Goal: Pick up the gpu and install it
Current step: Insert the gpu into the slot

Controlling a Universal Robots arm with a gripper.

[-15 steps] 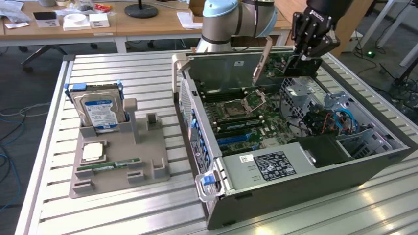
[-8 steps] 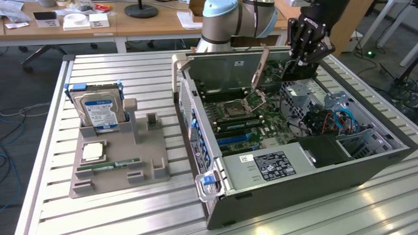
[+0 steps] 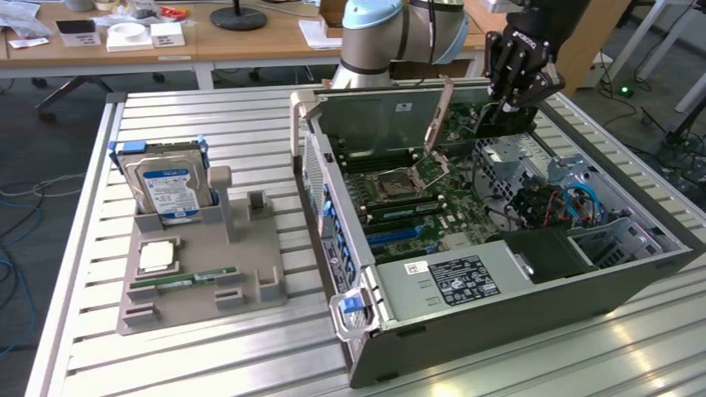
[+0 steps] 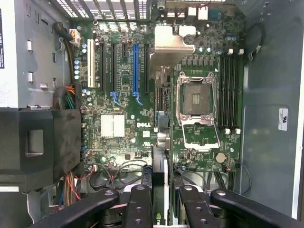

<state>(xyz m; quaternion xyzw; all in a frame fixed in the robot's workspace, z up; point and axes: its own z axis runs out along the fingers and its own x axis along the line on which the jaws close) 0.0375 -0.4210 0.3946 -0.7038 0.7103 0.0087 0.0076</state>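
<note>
Slatted metal surface (image 3: 221,116) carrying an open computer case (image 3: 617,273).
Your tool (image 3: 513,98) hangs over the motherboard (image 4: 123,95) inside that case, clamped on the gpu (image 4: 159,185), which it grips edge-on.

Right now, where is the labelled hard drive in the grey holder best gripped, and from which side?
Probably grip the hard drive by its free upper part, coming from above: it stands upright, its lower end seated in the grey holder.

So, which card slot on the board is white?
The white slot, the end one of the row, farthest from the CPU socket; the others are black or blue.
</note>
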